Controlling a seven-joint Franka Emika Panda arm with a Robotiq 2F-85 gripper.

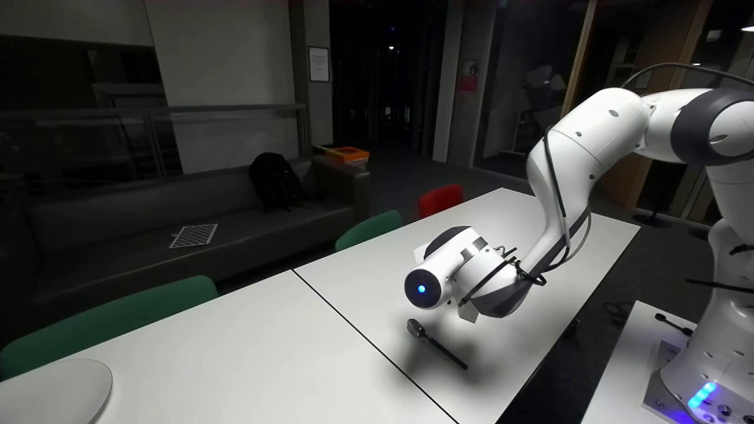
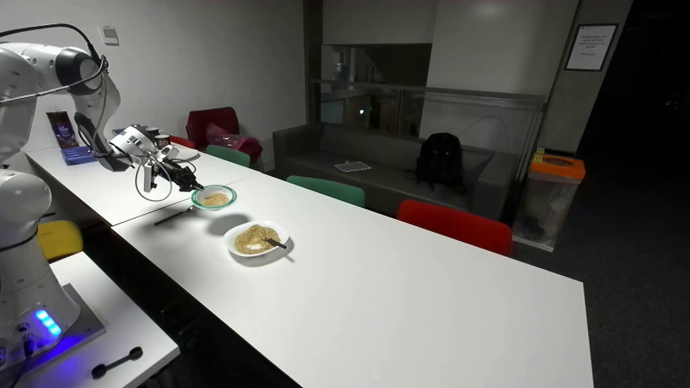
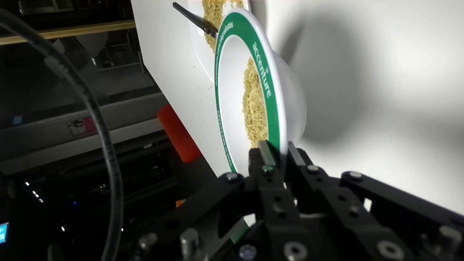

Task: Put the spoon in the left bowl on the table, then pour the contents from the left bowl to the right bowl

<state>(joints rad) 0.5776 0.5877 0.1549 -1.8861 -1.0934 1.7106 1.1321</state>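
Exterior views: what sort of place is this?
Likely an office lounge or meeting area, not a home: a long white table with coloured chairs along it, a grey sofa, and a framed notice on display.

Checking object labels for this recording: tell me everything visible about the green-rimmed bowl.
The green-rimmed bowl is round, white and smooth, like plastic or glazed ceramic, with a wide green rim carrying white lettering; "accenture" is legible, the smaller text hardly. Tan, rice-like grains lie inside. The gripper is shut on the rim from both faces, holding the bowl clear of the white table, on which its shadow falls. It looks roughly level, exact tilt unclear.
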